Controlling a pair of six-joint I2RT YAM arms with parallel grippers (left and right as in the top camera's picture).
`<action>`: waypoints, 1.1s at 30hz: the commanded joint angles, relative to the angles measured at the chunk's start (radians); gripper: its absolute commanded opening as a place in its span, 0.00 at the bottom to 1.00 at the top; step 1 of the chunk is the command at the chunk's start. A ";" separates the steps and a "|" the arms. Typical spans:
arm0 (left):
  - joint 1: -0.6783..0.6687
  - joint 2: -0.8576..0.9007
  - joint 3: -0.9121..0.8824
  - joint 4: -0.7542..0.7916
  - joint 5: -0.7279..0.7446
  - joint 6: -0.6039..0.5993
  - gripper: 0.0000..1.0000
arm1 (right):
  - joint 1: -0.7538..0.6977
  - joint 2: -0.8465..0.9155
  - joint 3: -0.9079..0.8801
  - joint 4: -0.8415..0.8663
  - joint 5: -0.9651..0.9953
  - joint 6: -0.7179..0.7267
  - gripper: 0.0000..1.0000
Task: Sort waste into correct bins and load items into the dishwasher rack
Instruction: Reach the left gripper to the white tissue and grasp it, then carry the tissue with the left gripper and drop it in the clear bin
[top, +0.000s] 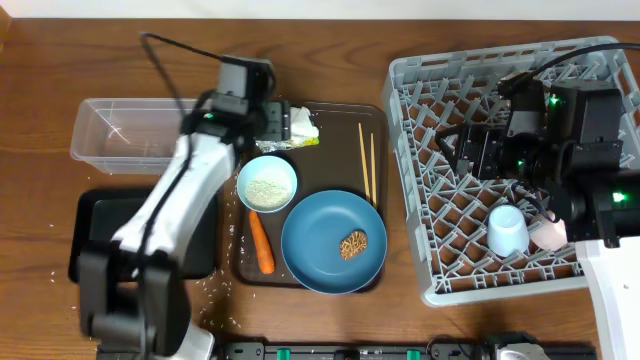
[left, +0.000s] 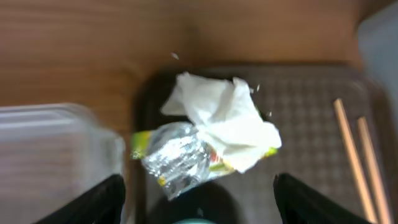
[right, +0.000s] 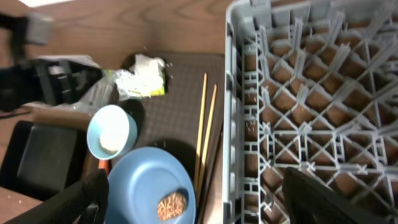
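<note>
- Over on one side, the left pincer is spread wide and gripping nothing, with its black fingers at either edge.
- Right at its tips lies the silver and yellow-green wrapper, crinkled, on the brown serving tray.
- Just beyond that, the crumpled white tissue overlaps the wrapper's far side.
- Off to its left is the clear plastic rectangular tub on the wooden counter.
- To its right lie the thin wooden chopsticks, side by side.
- Now the right pincer, also spread wide and empty, above the left edge of the grey plastic dishwasher rack.
- Left of it is the large blue plate carrying the brown food lump, and the orange carrot sits just past the plate.
- On the near side of that pincer, a small pale cup stands upturned in the rack, with a small pink cup beside it.
</note>
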 joint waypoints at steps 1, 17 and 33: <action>-0.040 0.078 -0.013 0.060 -0.020 0.052 0.77 | 0.013 0.012 0.001 -0.009 0.013 0.019 0.83; -0.082 0.328 -0.013 0.328 -0.030 0.087 0.74 | 0.013 0.050 0.001 -0.014 0.019 0.019 0.83; -0.082 0.159 -0.012 0.225 0.086 -0.034 0.07 | 0.013 0.063 0.000 -0.024 0.019 0.045 0.83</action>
